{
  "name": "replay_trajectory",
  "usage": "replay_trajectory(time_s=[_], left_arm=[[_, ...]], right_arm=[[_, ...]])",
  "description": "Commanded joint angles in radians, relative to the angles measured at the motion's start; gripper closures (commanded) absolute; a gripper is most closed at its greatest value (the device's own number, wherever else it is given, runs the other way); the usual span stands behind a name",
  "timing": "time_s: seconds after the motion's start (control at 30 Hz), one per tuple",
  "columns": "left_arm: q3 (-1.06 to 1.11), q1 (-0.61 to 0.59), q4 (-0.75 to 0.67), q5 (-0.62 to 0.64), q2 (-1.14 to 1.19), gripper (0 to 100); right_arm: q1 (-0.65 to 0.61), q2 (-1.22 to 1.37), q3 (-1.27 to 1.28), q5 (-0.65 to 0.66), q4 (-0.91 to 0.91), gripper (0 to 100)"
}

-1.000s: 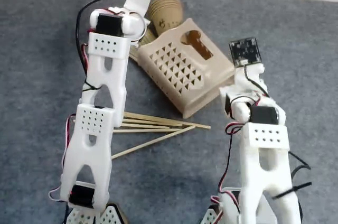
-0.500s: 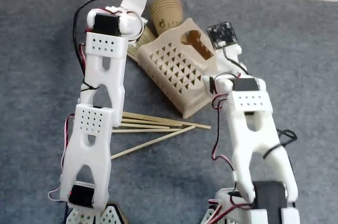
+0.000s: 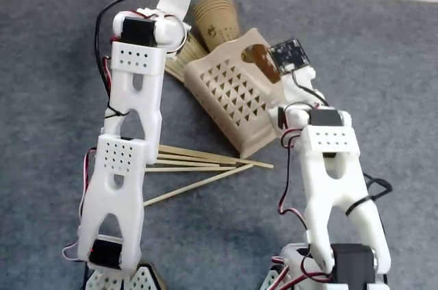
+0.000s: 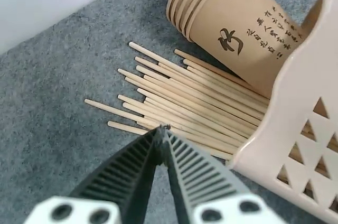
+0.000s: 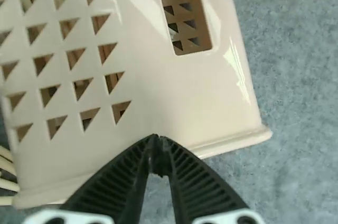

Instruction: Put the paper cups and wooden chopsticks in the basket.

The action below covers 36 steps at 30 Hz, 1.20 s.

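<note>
Against the tipped basket's right side, I'd nudge slowly with my right gripper, pinched shut and empty, so the chopsticks don't spill.

Hidden by the basket
You cannot see the base of the paper cups or the inner ends of the wooden chopsticks beside them.

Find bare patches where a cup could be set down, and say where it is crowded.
Bare mat lies right of the basket, left of the left arm, and between the arms near their bases. Crowded: around the cups, basket and loose chopsticks.
</note>
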Motion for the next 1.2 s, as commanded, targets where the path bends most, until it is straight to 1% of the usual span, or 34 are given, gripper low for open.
replay_trajectory(time_s=[0.0,0.07,0.2,0.33,0.43,0.67,0.97,1.17], left_arm=[[-0.051,-0.004,-0.005,0.015,-0.079,99],[-0.051,0.004,-0.005,0.035,-0.079,99],[-0.051,0.007,-0.002,0.13,-0.079,99],[-0.053,0.01,0.0,0.14,-0.079,99],[-0.053,0.012,0.0,0.14,-0.077,99],[-0.053,0.01,0.003,0.141,-0.076,99],[-0.053,0.021,0.003,0.143,-0.079,99],[-0.053,0.048,0.003,0.143,-0.081,99]], right_arm=[[0.05,0.015,0.105,0.043,-0.042,99.2],[0.058,0.005,0.151,0.057,-0.076,99.2],[0.058,-0.104,0.266,0.092,-0.117,99.2],[0.054,-0.249,0.401,0.132,-0.136,99.2],[0.053,-0.309,0.466,0.15,-0.136,99.2],[0.053,-0.315,0.499,0.157,-0.136,99.2],[0.059,-0.326,0.568,0.241,-0.136,99.2],[0.091,-0.326,0.568,0.245,-0.134,99.2]])
